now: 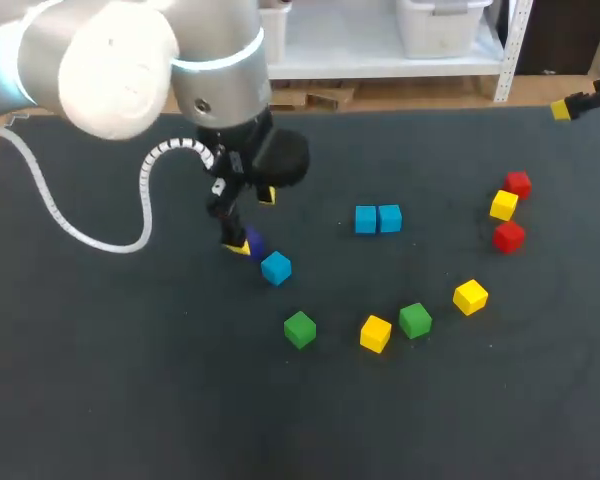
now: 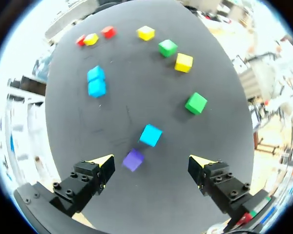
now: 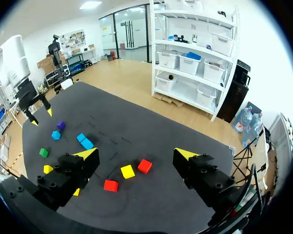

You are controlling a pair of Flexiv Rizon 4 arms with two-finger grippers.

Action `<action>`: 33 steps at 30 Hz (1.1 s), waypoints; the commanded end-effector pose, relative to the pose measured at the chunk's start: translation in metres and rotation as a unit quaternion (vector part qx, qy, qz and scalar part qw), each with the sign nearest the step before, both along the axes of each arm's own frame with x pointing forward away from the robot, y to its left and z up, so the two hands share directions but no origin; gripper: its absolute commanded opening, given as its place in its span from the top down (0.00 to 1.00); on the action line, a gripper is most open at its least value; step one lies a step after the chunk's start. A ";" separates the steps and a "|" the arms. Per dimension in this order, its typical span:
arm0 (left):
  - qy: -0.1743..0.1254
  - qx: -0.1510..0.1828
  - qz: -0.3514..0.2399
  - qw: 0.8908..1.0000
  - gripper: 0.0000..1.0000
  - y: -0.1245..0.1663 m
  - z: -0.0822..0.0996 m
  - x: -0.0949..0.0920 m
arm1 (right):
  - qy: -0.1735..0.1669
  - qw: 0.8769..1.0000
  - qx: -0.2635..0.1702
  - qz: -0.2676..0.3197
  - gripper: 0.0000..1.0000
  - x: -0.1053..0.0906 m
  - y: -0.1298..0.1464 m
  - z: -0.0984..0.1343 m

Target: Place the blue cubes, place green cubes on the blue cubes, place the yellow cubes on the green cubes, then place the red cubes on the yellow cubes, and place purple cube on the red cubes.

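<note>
Left arm [image 1: 130,60] fills upper left of head view; left gripper [image 1: 252,222] wide open, empty, over purple cube [image 1: 256,243]; loose blue cube [image 1: 276,268] just beside it; blue pair [image 1: 378,218] touching, frame centre.
Count: blue 3; green cubes [image 1: 300,329] 2; yellow cubes [image 1: 376,333] 3; red cubes [image 1: 508,236] 2; purple 1.
Left wrist view: purple cube between open fingers, ungripped; loose blue cube just ahead.
Right wrist view: right gripper [image 3: 135,153] wide open, empty.
Step judged: blue layer; next move calls for grasp on purple cube, clear of loose blue.
</note>
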State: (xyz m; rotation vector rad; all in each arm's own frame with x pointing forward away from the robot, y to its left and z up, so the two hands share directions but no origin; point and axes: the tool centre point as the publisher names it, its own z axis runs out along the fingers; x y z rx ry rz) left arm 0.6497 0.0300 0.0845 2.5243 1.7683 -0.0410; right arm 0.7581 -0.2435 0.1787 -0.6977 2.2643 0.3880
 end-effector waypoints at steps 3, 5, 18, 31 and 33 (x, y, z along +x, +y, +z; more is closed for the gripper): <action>0.013 0.024 -0.088 0.996 0.00 -0.018 -0.022 0.000 | 0.000 1.000 -0.001 -0.001 0.00 0.000 0.000 0.000; 0.017 0.028 -0.097 0.995 0.00 -0.018 -0.027 0.002 | 0.000 1.000 -0.001 -0.001 0.00 0.000 0.000 0.000; 0.036 0.049 -0.115 0.992 0.00 -0.026 -0.065 0.014 | 0.000 1.000 -0.001 -0.001 0.00 0.000 0.000 0.000; 0.050 0.071 -0.138 0.987 0.16 -0.034 -0.085 0.009 | 0.000 1.000 -0.001 -0.001 0.00 0.000 0.000 0.000; 0.052 0.075 -0.136 0.987 0.33 -0.033 -0.087 0.010 | 0.000 1.000 -0.001 -0.001 0.00 0.000 0.000 0.000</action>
